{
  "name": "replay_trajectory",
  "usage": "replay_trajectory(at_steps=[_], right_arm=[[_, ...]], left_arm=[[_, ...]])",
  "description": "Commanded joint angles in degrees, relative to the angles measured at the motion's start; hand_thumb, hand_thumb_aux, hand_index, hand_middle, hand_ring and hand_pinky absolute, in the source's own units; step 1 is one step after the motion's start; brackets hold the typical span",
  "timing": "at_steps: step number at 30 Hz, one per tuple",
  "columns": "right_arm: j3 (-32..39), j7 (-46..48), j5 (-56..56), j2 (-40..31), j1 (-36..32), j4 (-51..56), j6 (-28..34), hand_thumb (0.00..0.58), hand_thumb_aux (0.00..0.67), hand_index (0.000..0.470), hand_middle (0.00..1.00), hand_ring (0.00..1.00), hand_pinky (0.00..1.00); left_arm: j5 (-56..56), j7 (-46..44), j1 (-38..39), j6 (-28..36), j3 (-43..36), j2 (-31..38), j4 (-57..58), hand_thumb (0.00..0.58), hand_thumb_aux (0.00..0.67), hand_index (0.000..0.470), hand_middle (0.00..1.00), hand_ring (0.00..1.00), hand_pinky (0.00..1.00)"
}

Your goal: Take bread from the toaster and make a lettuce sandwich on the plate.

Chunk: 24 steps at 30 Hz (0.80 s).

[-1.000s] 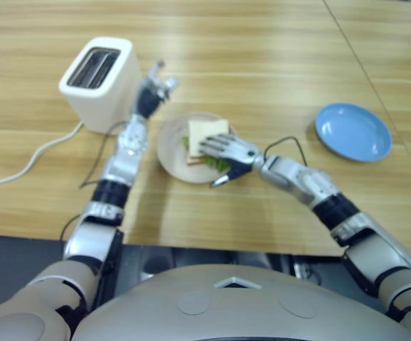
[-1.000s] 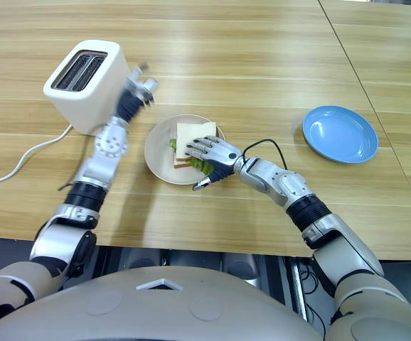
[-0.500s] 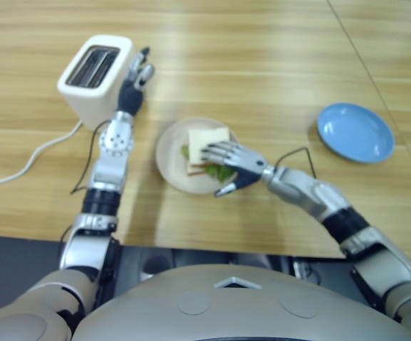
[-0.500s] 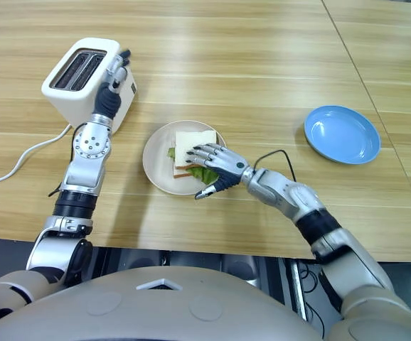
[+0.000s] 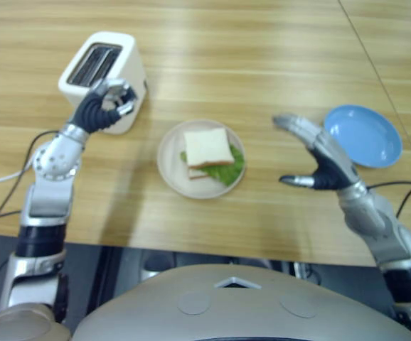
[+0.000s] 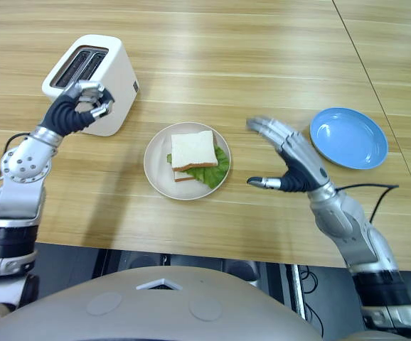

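Sandwich [image 6: 193, 152] sits assembled on the beige plate [image 6: 156, 172], mid-table: top slice over lettuce [image 6: 217, 170], with the lower slice peeking out at the near edge. Task looks basically done, so the risks are all about disturbing it.

- Top slice sits a bit skewed over the stack and the lettuce hangs out to the right. Any bump to the plate could slide the slice off.
- Right hand [image 6: 294, 162] is spread wide and empty, raised between the beige plate and the blue plate [image 6: 348, 138], near both. A careless sweep left hits the sandwich; a sweep right clips the blue plate.
- Left hand [image 6: 77, 109] is curled with nothing in it, right at the near corner of the toaster [image 6: 113, 74]. Can't tell if it touches. A careless move could shove or tip the toaster.
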Motion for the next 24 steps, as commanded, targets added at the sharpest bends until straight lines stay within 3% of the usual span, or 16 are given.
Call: replay_trajectory(at_steps=[1,8,18,24], right_arm=[[3.56,3.54,-5.80,-0.58,2.62,2.20,0.06,0.580,0.670,0.460,1.00,1.00,1.00],[8.77,5.66,-10.44,1.36,0.73,4.25,0.43,0.580,0.670,0.460,1.00,1.00,1.00],[18.51,1.89,-19.62,7.60,-10.61,14.67,0.41,0.580,0.670,0.460,1.00,1.00,1.00],[21.99,-1.43,-23.22,9.94,-21.62,23.70,1.59,0.580,0.670,0.460,1.00,1.00,1.00]], left_arm=[[4.81,-4.76,3.17,3.35,-4.16,3.68,-1.17,0.580,0.670,0.460,1.00,1.00,1.00],[14.66,-11.79,6.15,3.48,-17.68,6.96,6.63,0.580,0.670,0.460,1.00,1.00,1.00],[18.98,-13.55,-3.24,7.44,-25.51,1.72,19.92,0.580,0.670,0.460,1.00,1.00,1.00],[18.68,-10.12,-11.09,2.39,-27.72,-4.78,27.01,0.580,0.670,0.460,1.00,1.00,1.00]])
